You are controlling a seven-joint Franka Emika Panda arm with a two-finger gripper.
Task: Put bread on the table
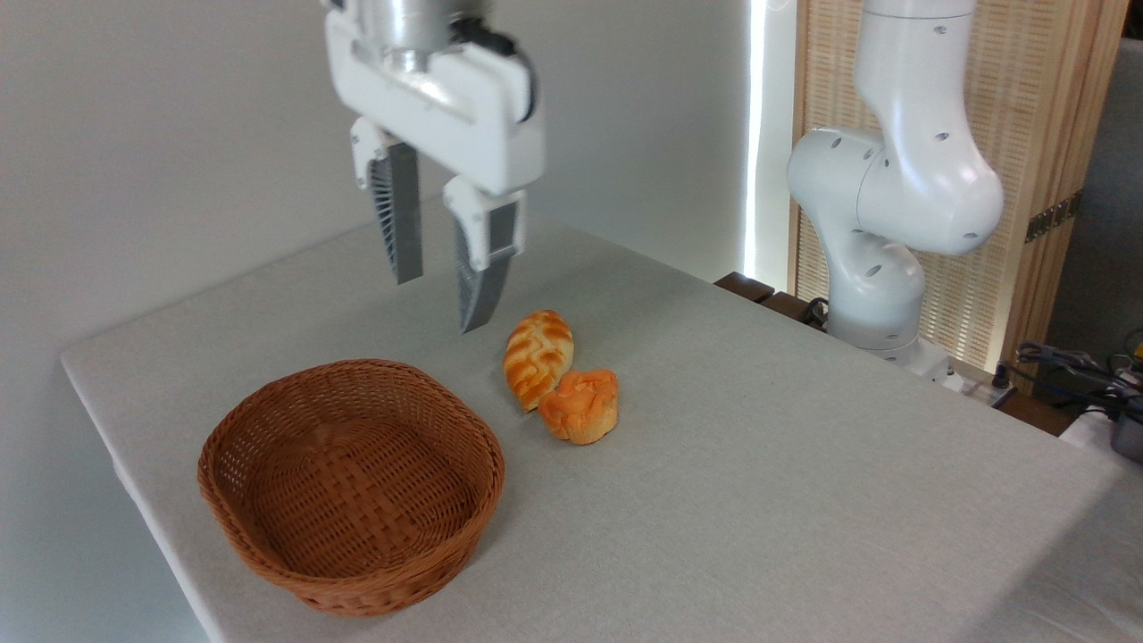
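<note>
Two breads lie on the table, below-right of the open, empty claw.

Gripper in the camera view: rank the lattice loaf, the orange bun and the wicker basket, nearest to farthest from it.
From the gripper:
1. lattice loaf, just right of the fingertips.
2. orange bun, beyond the loaf, front right.
3. wicker basket, front left; too close to the bun to rank surely.

1. Brown woven wicker basket sat near the front left corner, nothing inside it.
2. Elongated loaf with brown-and-cream lattice crust lay to the basket's upper right (clear of the rim).
3. Tangled cables lay at far right.
4. Slatted wooden panel stood behind.
</note>
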